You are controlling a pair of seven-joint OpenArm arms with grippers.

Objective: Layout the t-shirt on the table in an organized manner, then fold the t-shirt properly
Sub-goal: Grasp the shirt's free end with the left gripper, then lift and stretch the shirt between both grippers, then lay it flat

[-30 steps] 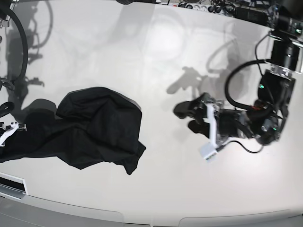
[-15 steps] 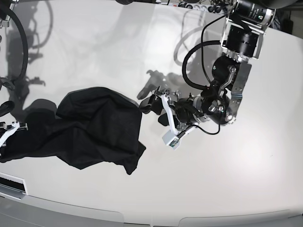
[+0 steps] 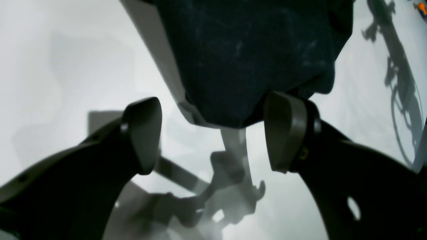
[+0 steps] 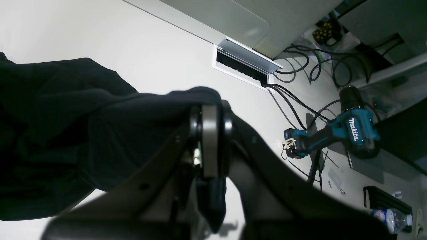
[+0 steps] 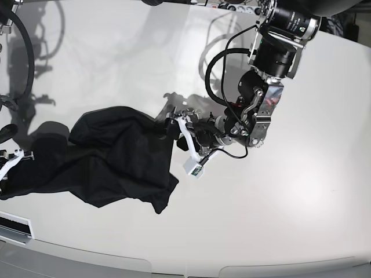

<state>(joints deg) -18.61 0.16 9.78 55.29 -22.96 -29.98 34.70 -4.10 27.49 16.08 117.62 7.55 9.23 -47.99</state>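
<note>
Left wrist view: left gripper (image 3: pixel 213 133) fingers spread before the limp black fabric t-shirt (image 3: pixel 253 56) edge, right gripper (image 4: pixel 210 140) clamping it; pinch that hem.

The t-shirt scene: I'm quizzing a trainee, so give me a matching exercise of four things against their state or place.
1. left pincer
2. right pincer
3. t-shirt
4. cordless drill

a. teal, lying on the table near its edge
b. shut on black cloth
c. crumpled on the table
d. open, at the cloth's edge

Pairs: 1-d, 2-b, 3-c, 4-a
</note>
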